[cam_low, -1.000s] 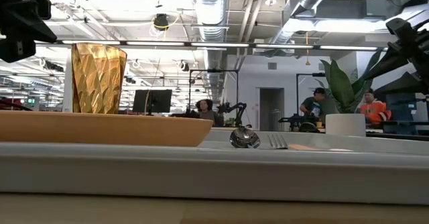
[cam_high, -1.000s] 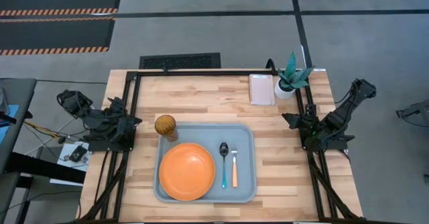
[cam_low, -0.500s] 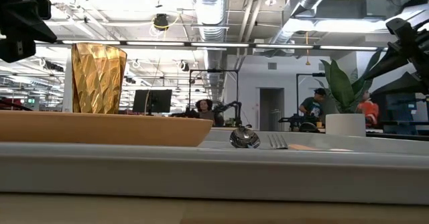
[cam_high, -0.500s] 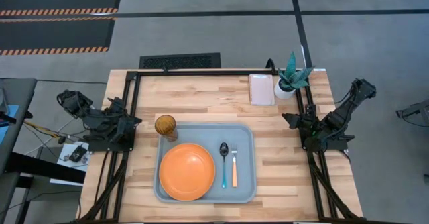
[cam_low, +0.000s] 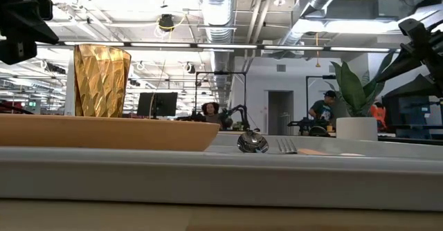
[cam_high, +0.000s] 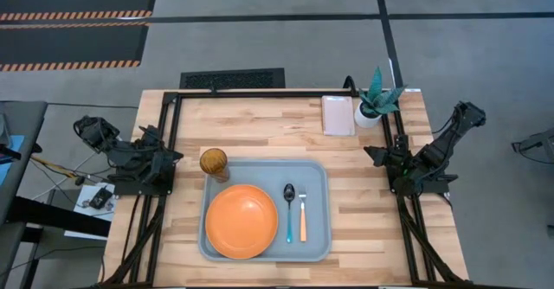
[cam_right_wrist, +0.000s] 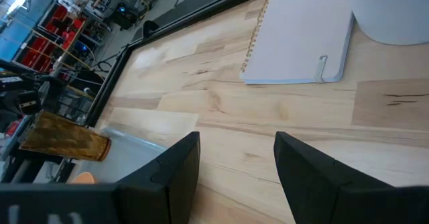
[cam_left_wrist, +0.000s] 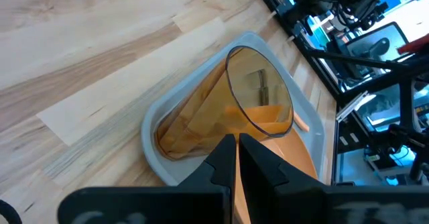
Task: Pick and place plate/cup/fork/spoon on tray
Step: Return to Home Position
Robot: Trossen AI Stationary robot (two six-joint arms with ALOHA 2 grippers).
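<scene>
Tray on pale wood table, workshop behind.

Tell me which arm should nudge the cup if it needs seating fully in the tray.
Left. The cup stands at the tray's far-left corner, nearer the left gripper than the right gripper.

The tray lies on the counter between the two arms. In it, the plate sits at the left, the spoon right of the plate, and the fork just right of the spoon, the two side by side. The cup stands in the tray's far left corner, behind the plate. A white notepad and a potted plant sit near the counter's far right edge, notepad left of plant.
</scene>
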